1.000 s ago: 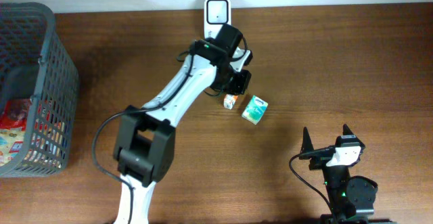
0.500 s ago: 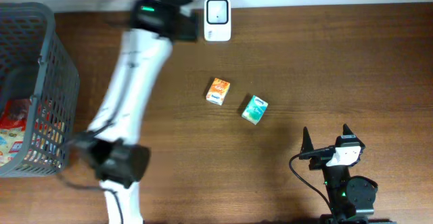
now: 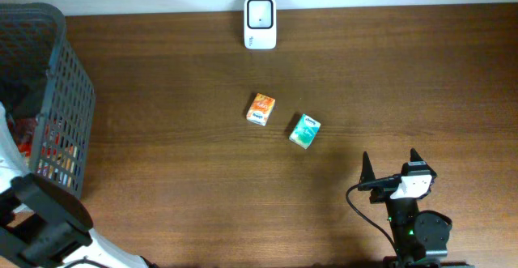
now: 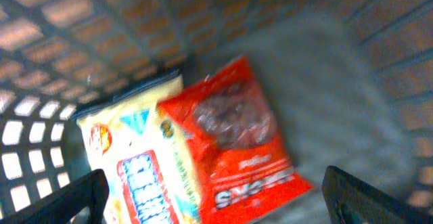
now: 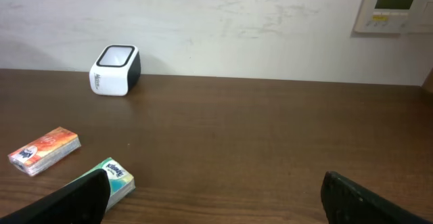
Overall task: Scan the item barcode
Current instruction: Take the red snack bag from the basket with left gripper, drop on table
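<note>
This looks like a mock shop checkout in a plain room: a white barcode scanner point(image 3: 260, 23) stands on a brown wooden desk point(image 3: 405, 74), a grey mesh shopping basket point(image 3: 77, 98) holds a red snack packet point(image 4: 237, 143) and a yellow snack packet point(image 4: 135, 163), and a control panel point(image 5: 394, 4) hangs on the white wall point(image 5: 237, 21).

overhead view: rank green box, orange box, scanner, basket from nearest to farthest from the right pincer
1. green box, just up-left of the right pincer
2. orange box, left of the green one
3. scanner, far edge
4. basket, far left
</note>
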Robot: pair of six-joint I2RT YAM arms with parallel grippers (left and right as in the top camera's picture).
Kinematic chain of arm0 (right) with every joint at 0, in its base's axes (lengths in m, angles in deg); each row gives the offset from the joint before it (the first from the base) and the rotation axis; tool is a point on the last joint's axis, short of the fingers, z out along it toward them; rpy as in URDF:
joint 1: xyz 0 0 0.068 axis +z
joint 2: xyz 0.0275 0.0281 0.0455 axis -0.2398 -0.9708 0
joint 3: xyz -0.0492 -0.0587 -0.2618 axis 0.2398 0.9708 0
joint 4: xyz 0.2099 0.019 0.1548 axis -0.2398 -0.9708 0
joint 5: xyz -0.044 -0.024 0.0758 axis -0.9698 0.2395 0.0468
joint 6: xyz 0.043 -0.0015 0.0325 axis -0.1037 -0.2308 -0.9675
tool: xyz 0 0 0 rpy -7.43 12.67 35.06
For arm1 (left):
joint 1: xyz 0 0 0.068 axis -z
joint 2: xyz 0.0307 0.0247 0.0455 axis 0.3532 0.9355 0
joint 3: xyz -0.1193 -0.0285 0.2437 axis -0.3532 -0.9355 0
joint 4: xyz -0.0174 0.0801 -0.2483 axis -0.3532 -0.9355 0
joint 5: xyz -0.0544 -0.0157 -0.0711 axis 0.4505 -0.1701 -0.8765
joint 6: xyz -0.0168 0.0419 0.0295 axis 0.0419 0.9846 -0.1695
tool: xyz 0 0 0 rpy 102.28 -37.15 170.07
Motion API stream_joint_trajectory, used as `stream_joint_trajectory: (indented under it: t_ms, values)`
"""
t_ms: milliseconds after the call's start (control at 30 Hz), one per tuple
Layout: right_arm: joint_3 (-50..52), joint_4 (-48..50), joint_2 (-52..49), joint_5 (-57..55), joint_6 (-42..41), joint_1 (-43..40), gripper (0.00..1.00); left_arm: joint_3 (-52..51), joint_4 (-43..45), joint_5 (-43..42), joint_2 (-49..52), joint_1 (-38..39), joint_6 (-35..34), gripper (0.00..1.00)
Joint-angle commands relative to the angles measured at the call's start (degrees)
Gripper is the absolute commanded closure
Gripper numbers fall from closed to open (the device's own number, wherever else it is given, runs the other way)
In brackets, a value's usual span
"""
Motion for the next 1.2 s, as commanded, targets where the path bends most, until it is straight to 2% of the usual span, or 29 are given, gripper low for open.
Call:
stream_joint_trajectory:
  t_ms: [0, 33, 67, 133, 300, 333, 367, 400, 433, 600, 667, 767, 800, 833, 867, 900, 967, 1033, 1067, 1167]
  values:
    - [0.46, -0.04, 0.35, -0.09, -0.68, -0.37, 0.01, -11.30, 10.14, 0.24, -0.35, 0.09, -1.53, 0.00]
    - [0.46, -0.04, 0.35, -0.07, -0.68, -0.37, 0.02, -16.61, 15.63, 0.04, -0.26, 0.09, -1.53, 0.00]
    - [0.46, -0.07, 0.35, -0.07, -0.68, -0.37, 0.01, -20.96, 20.63, -0.07, -0.13, 0.09, -1.51, 0.05]
    - [0.46, -0.04, 0.35, -0.07, -0.68, -0.37, 0.02, -25.66, 26.75, -4.26, 1.14, 0.09, -1.29, 0.06]
    - [0.46, -0.04, 0.35, -0.07, -0.68, -0.37, 0.01, -25.79, 26.23, -8.15, 7.17, 0.09, -0.83, 0.08]
    - [0.46, -0.04, 0.35, -0.09, -0.68, -0.37, 0.01, -25.77, 25.83, -8.13, 7.15, 0.09, -0.66, 0.34]
    - [0.46, -0.04, 0.35, -0.07, -0.68, -0.37, 0.01, -25.77, 25.83, -8.13, 7.15, 0.07, -0.66, 0.67]
    - [0.46, -0.04, 0.35, -0.07, -0.68, -0.37, 0.02, -25.73, 25.83, -8.11, 7.13, 0.07, -0.66, 0.81]
    - [0.46, -0.04, 0.35, -0.09, -0.68, -0.37, 0.02, -24.20, 25.31, -8.11, 6.88, 0.07, 2.43, 1.00]
    - [0.46, -0.04, 0.35, -0.09, -0.68, -0.37, 0.01, -11.17, 19.23, -8.22, -1.97, -0.31, 2.95, 1.00]
    - [0.46, -0.04, 0.35, -0.07, -0.68, -0.37, 0.02, -7.50, 18.43, -12.59, -8.17, -0.31, 2.89, 1.00]
    - [0.46, -0.04, 0.35, -0.07, -0.68, -0.37, 0.01, -5.14, 20.50, -30.14, -17.59, -0.28, 0.98, 1.00]
    - [0.46, -0.04, 0.35, -0.07, -0.68, -0.37, 0.02, -5.14, 23.04, -39.08, -21.11, 0.46, -1.97, 1.00]
    - [0.46, -0.04, 0.35, -0.07, -0.68, -0.37, 0.01, -5.14, 24.63, -44.39, -23.19, 1.90, -5.44, 1.00]
    - [0.46, -0.04, 0.35, -0.07, -0.68, -0.37, 0.01, -5.14, 26.93, -50.64, -24.96, 5.05, -6.34, 1.00]
    - [0.46, -0.07, 0.35, -0.09, -0.68, -0.37, 0.02, -5.14, 27.34, -52.37, -25.53, 7.85, -6.34, 1.00]
    - [0.46, -0.04, 0.35, -0.09, -0.68, -0.37, 0.01, -5.14, 27.28, -52.28, -25.49, 18.93, -6.27, 1.00]
    - [0.46, -0.04, 0.35, -0.09, -0.68, -0.37, 0.01, -5.14, 26.84, -48.39, -23.56, 33.48, -2.43, 1.00]
    - [0.46, -0.04, 0.35, -0.09, -0.68, -0.37, 0.01, -5.18, 25.44, -43.36, -20.28, 42.40, 1.88, 1.00]
    - [0.46, -0.04, 0.35, -0.09, -0.68, -0.37, 0.02, -5.20, 23.50, -37.62, -10.12, 54.40, 4.39, 1.00]
